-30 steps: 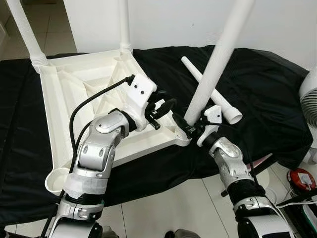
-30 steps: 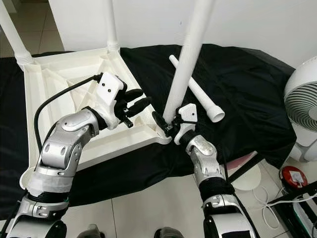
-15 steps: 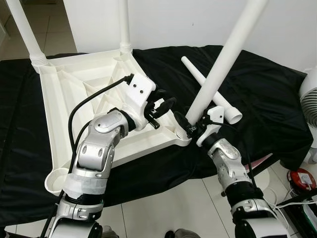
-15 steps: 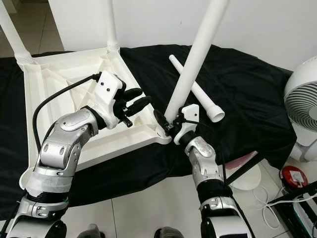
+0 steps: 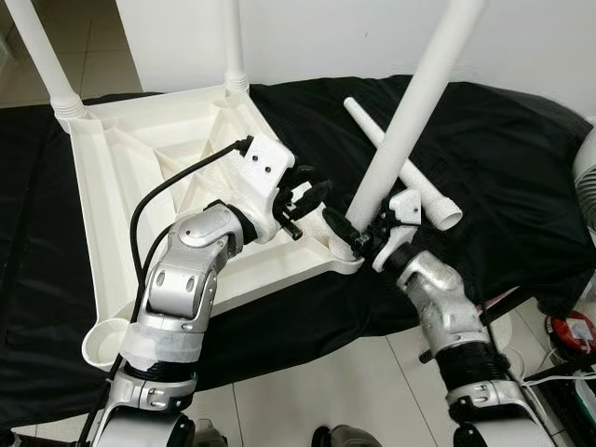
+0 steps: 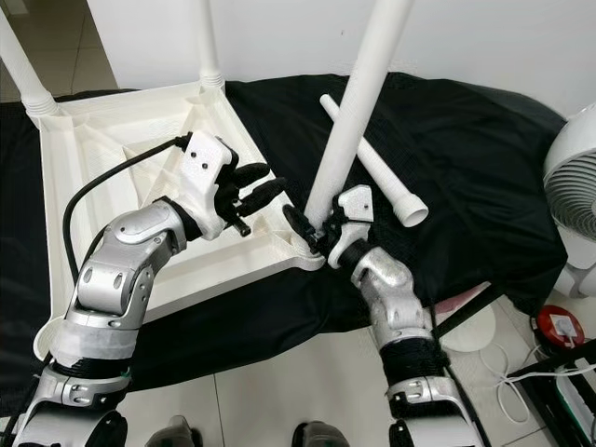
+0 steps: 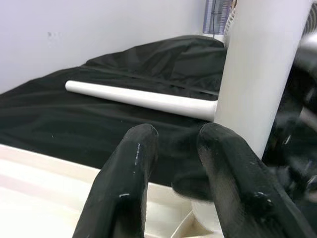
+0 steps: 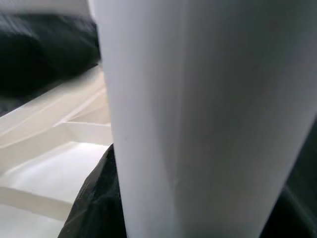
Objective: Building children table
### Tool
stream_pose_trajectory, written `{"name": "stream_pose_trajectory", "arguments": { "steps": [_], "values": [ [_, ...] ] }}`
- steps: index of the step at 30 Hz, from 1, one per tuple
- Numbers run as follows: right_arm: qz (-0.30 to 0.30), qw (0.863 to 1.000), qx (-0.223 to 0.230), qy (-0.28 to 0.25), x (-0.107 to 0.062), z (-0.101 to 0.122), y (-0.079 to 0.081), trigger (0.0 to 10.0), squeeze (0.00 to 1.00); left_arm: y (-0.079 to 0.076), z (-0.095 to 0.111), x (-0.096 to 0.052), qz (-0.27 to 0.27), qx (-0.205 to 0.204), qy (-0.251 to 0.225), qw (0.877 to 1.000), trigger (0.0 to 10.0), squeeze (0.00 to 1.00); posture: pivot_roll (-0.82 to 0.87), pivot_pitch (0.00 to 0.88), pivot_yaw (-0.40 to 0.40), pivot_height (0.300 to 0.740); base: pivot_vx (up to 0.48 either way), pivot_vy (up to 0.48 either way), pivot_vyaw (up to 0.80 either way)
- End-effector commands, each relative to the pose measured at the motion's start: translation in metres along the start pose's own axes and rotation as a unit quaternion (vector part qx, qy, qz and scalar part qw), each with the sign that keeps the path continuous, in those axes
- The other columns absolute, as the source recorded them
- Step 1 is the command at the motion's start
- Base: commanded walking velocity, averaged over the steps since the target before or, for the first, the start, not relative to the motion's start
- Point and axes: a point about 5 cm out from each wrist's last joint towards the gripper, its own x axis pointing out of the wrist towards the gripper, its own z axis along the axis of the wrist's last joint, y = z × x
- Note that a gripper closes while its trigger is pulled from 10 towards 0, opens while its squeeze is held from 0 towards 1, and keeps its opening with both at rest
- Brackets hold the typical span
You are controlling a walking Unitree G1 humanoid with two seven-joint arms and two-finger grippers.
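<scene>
An upturned white plastic table top [image 5: 140,177] lies on a black cloth. Two white legs [image 5: 37,56] stand in its far corners. My right gripper [image 5: 358,237] is shut on the lower end of a third leg [image 5: 410,112], which leans right. The leg's foot sits at the near right corner socket [image 5: 343,253]; how deep it sits is hidden. My left gripper [image 5: 315,191] hovers open just left of that leg, over the table top, holding nothing. In the left wrist view its fingers [image 7: 129,168] point past the held leg [image 7: 262,74]. A loose leg [image 5: 400,163] lies on the cloth behind.
The near left corner socket [image 5: 107,340] holds no leg. A white fan [image 6: 573,186] stands at the right edge. A red object [image 6: 559,326] and cables lie on the tiled floor below it. A white wall runs behind the cloth.
The held leg leaned further right half a second ago and now stands steeper again. The left gripper has barely moved. The camera view has shifted slightly.
</scene>
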Motion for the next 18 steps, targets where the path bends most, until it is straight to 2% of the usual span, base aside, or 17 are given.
{"name": "stream_pose_trajectory", "arguments": {
  "steps": [1,5,8,9,13,18],
  "values": [
    [0.030,0.999,-0.020,-0.007,0.0049,0.0169,0.0024,10.0,0.00,0.0043,0.0031,0.0041,0.043,0.003,-0.002,0.999,10.0,0.00,0.06,0.001,-0.032,0.740,0.000,0.000,0.00],
    [0.036,0.998,-0.057,0.004,0.0032,0.0231,-0.0009,10.0,0.00,0.0068,0.0040,0.0058,0.046,-0.009,-0.003,0.999,10.0,0.00,0.05,0.000,-0.042,0.740,0.000,0.000,0.00],
    [0.037,0.997,-0.066,0.008,0.0022,0.0236,-0.0015,10.0,0.00,0.0071,0.0040,0.0061,0.045,-0.013,-0.005,0.999,10.0,0.00,0.05,0.000,-0.042,0.740,0.000,0.000,0.00],
    [0.033,0.996,-0.075,0.015,0.0016,0.0213,-0.0021,10.0,0.00,0.0077,0.0043,0.0067,0.042,-0.027,-0.008,0.999,10.0,1.00,0.05,0.000,-0.045,0.740,0.000,0.000,0.00],
    [0.024,0.996,-0.077,0.024,-0.0006,0.0195,-0.0007,10.0,0.00,0.0072,0.0072,0.0082,0.029,-0.042,-0.018,0.999,10.0,1.00,0.05,0.000,-0.059,0.740,0.000,0.000,0.00],
    [-0.003,0.997,-0.071,0.025,-0.0024,0.0205,-0.0035,10.0,0.00,0.0083,0.0125,0.0094,0.015,-0.035,-0.032,0.999,10.0,1.00,0.05,0.000,-0.070,0.740,0.000,0.000,0.00]
  ]
}}
